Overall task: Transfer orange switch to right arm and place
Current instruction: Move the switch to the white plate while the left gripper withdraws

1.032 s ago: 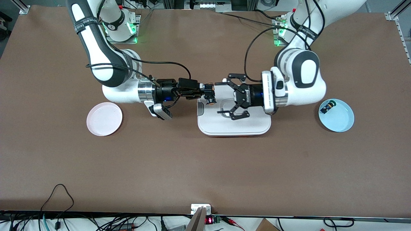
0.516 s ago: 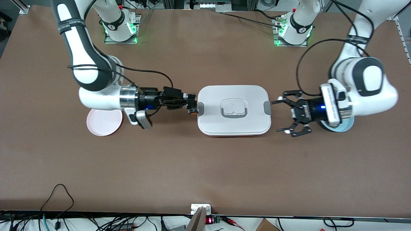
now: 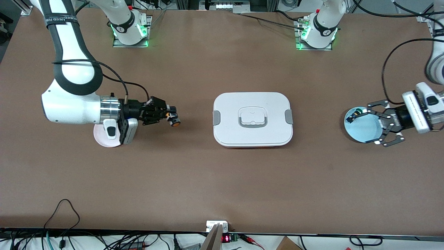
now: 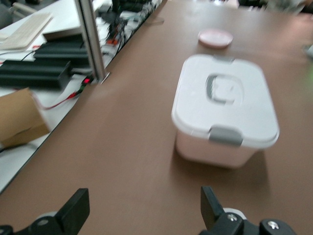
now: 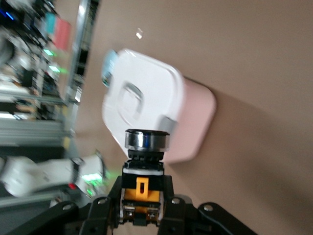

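The orange switch (image 3: pixel 173 121), black-bodied with a round orange cap, is held in my right gripper (image 3: pixel 168 116), which is shut on it. They are high over bare table between the pink plate (image 3: pixel 104 139) and the white lidded box (image 3: pixel 252 119). In the right wrist view the switch (image 5: pixel 144 172) sits clamped between the gripper's fingers (image 5: pixel 108 195), cap pointing toward the box (image 5: pixel 146 100). My left gripper (image 3: pixel 373 123) is open and empty over the blue plate (image 3: pixel 363 131). In the left wrist view its fingertips (image 4: pixel 74 209) stand wide apart with nothing between them.
A green-capped switch (image 3: pixel 355 114) lies in the blue plate at its edge. The white box stands mid-table and shows in the left wrist view (image 4: pixel 225 105), with the pink plate (image 4: pixel 215 37) past it. The right wrist covers part of the pink plate.
My right gripper has carried the orange switch away from the box toward the pink plate. My left gripper has drawn back, open, from the box to over the blue plate.
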You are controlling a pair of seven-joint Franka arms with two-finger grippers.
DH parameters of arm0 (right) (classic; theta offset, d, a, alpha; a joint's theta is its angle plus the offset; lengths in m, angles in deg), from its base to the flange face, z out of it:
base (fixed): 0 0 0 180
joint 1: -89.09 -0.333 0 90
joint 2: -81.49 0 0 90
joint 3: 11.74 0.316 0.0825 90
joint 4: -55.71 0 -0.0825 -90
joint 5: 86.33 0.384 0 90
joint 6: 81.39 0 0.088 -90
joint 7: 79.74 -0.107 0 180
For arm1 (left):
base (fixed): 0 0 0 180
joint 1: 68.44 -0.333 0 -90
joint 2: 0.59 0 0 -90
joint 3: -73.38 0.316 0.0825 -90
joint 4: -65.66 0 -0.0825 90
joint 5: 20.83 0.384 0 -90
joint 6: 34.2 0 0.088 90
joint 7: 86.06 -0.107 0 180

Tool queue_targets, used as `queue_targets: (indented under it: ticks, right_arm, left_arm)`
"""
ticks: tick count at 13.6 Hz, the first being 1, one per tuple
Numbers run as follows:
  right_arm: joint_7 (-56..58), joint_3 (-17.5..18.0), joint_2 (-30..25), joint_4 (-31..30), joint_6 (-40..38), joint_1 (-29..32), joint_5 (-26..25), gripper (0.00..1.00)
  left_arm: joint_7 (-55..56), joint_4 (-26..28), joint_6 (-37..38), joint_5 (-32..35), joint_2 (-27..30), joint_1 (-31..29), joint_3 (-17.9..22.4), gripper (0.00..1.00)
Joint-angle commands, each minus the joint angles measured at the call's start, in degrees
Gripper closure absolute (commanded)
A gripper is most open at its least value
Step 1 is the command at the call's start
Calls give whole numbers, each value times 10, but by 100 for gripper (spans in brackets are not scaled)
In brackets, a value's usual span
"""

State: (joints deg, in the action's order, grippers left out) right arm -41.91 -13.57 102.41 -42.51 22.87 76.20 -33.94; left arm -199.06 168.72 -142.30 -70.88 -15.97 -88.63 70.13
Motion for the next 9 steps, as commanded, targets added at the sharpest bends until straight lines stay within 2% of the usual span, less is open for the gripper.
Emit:
queue_targets:
  ticks: [1,5,7,8,9]
  right_arm:
    - [64,7,-8,-4,-31,36,-129,88]
    - [216,10,-4,-17,-21,73,-358,88]
    - [279,11,-4,-33,23,76,-467,88]
    - [313,11,-5,-45,50,77,-506,88]
    - [341,11,-5,-64,79,82,-523,88]
  left_arm:
    - [-57,24,-72,27,8,12,6,0]
    - [-17,28,-137,91,10,13,35,0]
    - [135,21,-142,157,12,14,39,0]
    - [217,14,-138,194,18,16,39,0]
    - [297,10,-136,230,25,17,39,0]
